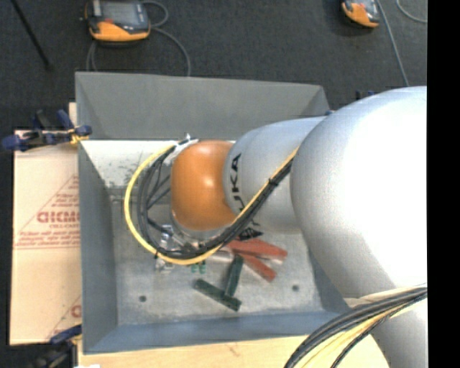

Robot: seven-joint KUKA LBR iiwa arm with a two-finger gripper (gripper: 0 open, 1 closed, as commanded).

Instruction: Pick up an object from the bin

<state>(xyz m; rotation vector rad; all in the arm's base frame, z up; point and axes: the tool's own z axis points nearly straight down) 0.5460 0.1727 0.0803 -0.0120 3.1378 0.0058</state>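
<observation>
We see a dark charcoal-grey floor [251,43] with a fine, carpet-like texture, spreading across the top of the view and down its left side. In the upper left an orange-and-black handheld device [118,19] with a dark screen lies on it, and a thin pale cable [185,57] curves away from it over the floor. A second orange-and-black device [361,11] sits at the upper right, cut by the top edge, with another thin pale cable [393,50] running near it. The light on the floor is soft and even.
</observation>
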